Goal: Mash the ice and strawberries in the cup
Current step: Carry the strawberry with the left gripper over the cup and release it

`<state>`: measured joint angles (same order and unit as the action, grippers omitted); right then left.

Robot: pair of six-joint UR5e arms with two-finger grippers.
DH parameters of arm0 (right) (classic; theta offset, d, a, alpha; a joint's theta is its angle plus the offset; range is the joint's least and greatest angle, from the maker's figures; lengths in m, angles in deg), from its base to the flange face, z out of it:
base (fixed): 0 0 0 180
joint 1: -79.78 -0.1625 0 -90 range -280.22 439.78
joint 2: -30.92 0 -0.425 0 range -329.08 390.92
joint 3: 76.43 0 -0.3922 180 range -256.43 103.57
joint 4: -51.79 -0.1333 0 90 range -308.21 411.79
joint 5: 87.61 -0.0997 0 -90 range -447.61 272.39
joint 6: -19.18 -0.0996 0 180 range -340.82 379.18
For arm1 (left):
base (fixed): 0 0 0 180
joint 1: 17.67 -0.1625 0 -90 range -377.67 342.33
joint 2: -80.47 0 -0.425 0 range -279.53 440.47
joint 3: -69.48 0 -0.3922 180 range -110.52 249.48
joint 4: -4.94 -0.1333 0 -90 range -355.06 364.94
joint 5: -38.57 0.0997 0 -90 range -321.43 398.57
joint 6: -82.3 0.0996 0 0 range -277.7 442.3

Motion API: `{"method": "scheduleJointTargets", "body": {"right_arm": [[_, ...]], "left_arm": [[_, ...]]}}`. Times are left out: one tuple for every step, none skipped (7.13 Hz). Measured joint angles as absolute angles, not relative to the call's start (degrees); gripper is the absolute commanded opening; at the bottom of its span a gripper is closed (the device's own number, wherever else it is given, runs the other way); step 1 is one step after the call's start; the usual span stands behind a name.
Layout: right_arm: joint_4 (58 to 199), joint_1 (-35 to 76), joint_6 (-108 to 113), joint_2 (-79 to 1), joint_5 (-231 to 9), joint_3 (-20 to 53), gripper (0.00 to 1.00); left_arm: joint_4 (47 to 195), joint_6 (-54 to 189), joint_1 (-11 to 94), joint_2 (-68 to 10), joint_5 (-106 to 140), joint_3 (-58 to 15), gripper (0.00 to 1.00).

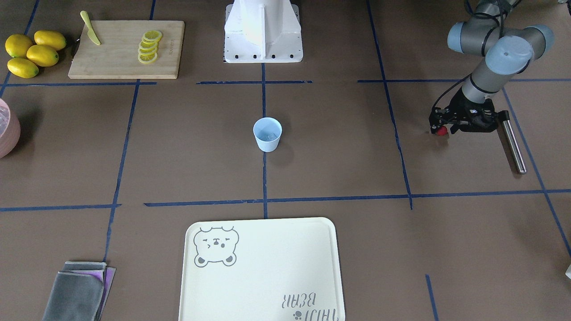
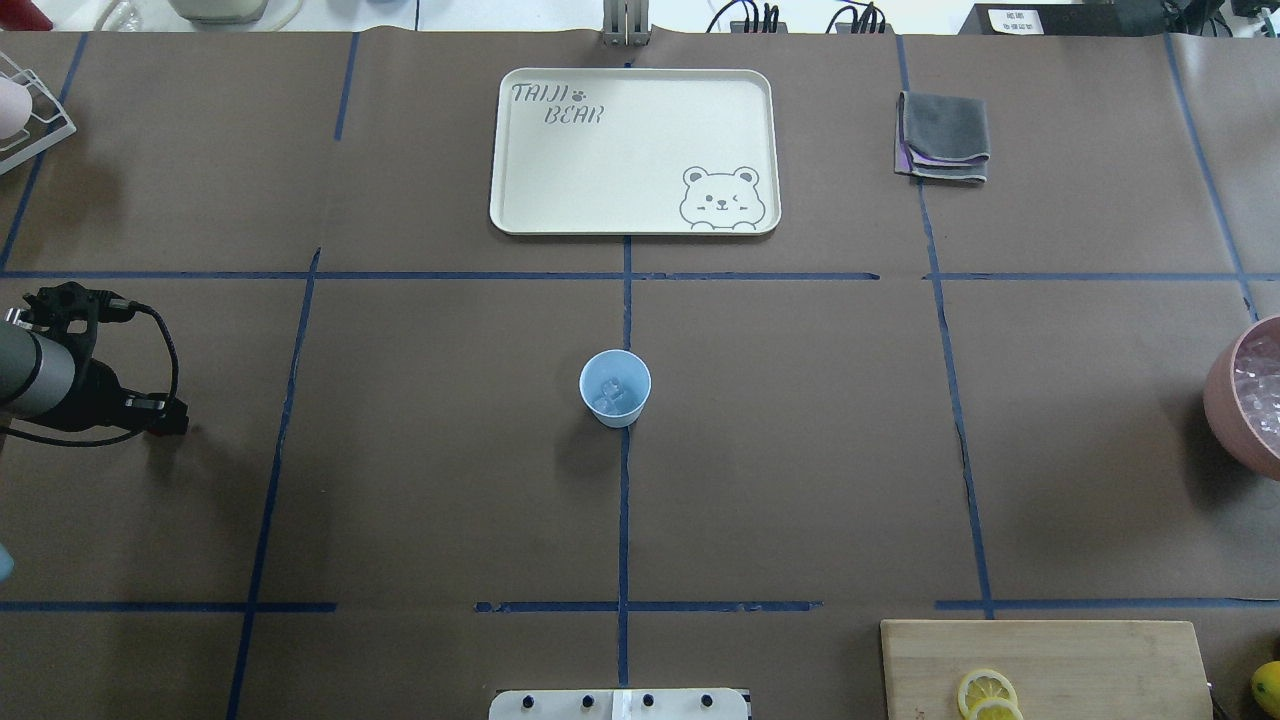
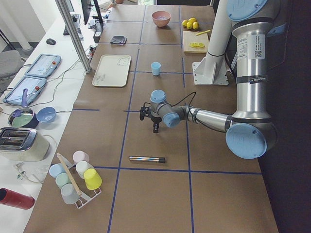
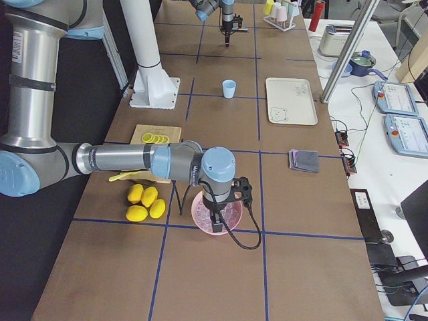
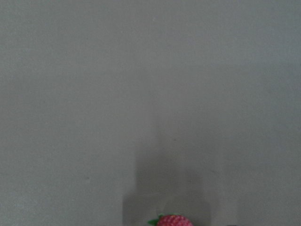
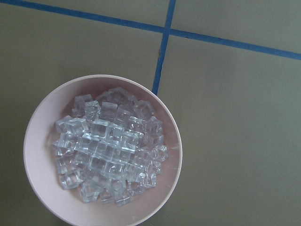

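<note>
Strawberry [image 1: 441,131] at open left jaws, ice [image 2: 608,393] in cup [image 1: 267,142], right jaws over pink bowl [image 6: 35,141], cannot tell their state

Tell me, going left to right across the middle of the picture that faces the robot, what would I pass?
Pink bowl → pale blue cup → left tool open at the strawberry → metal rod.

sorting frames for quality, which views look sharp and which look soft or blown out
Right wrist view: sharp, with glints on the ice in the pink bowl. Left wrist view: soft and flat, only the strawberry cut off at the bottom edge, a faint shadow above it. Front-facing view: the white robot base is blown out.
</note>
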<state>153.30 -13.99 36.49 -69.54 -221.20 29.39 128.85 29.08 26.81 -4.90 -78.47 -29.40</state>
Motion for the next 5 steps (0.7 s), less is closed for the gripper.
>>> {"method": "scheduleJointTargets", "body": {"right_arm": [[153.30,-14.00,36.49,-69.54,-221.20,29.39,0.99],[153.30,-13.99,36.49,-69.53,-221.20,29.46,0.99],[153.30,-13.99,36.49,-69.49,-221.20,29.51,0.99],[153.30,-13.99,36.47,-69.47,-221.20,29.57,0.99],[153.30,-13.99,36.43,-69.46,-221.20,29.61,0.99]], "left_arm": [[128.72,29.17,26.82,-4.89,-78.49,-29.65,0.00],[128.38,29.30,26.94,-4.88,-78.63,-30.41,0.00],[127.20,29.45,27.18,-4.87,-79.33,-32.07,0.00],[123.90,29.61,27.91,-4.89,-80.55,-35.15,0.00],[117.78,29.74,28.92,-5.08,-81.74,-40.14,0.00]]}}
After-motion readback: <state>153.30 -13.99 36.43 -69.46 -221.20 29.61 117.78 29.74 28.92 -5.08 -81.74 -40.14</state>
